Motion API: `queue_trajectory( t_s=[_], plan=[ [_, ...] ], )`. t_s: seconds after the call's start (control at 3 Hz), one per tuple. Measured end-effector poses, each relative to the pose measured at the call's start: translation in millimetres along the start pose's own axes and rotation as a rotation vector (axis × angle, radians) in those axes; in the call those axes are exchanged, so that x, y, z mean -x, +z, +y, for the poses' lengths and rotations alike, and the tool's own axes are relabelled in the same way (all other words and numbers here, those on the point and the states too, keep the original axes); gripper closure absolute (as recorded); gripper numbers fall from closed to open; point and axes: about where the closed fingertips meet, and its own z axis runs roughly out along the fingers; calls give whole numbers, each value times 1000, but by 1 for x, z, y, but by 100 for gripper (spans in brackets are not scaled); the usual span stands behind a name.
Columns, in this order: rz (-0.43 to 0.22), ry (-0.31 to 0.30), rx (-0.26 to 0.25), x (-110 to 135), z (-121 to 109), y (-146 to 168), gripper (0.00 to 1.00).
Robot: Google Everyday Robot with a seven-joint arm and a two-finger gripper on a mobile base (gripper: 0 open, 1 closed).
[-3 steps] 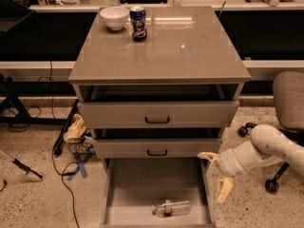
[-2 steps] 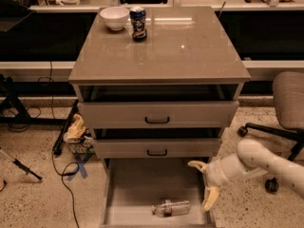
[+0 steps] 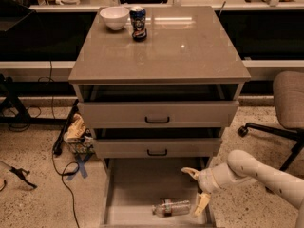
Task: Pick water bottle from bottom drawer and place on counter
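The water bottle (image 3: 171, 207) lies on its side on the floor of the open bottom drawer (image 3: 137, 189), near the front right. My gripper (image 3: 195, 190) hangs over the drawer's right side, just right of and slightly above the bottle, not touching it. Its two pale fingers (image 3: 202, 204) are spread apart and hold nothing. The counter (image 3: 190, 51) is the glossy top of the cabinet above.
A white bowl (image 3: 114, 17) and a dark blue can (image 3: 138, 23) stand at the counter's back left. Two upper drawers with black handles (image 3: 157, 120) are partly pulled out. An office chair (image 3: 287, 108) stands at the right. Cables and a bag (image 3: 76, 129) lie at the left.
My arm has moved left and down from beside the cabinet, so the gripper now sits over the drawer near the bottle. The bottle has not moved.
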Motion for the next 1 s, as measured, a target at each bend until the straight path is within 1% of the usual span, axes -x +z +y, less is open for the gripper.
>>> queue_trajectory(
  t_s=[0.33,0.67,1.0],
  plan=[
    [-6,-42,-30,-10,-6,19,0],
    [9,-96,-36,-22,-13,49,0],
    [9,-96,-35,-22,-13,50,0]
  ],
)
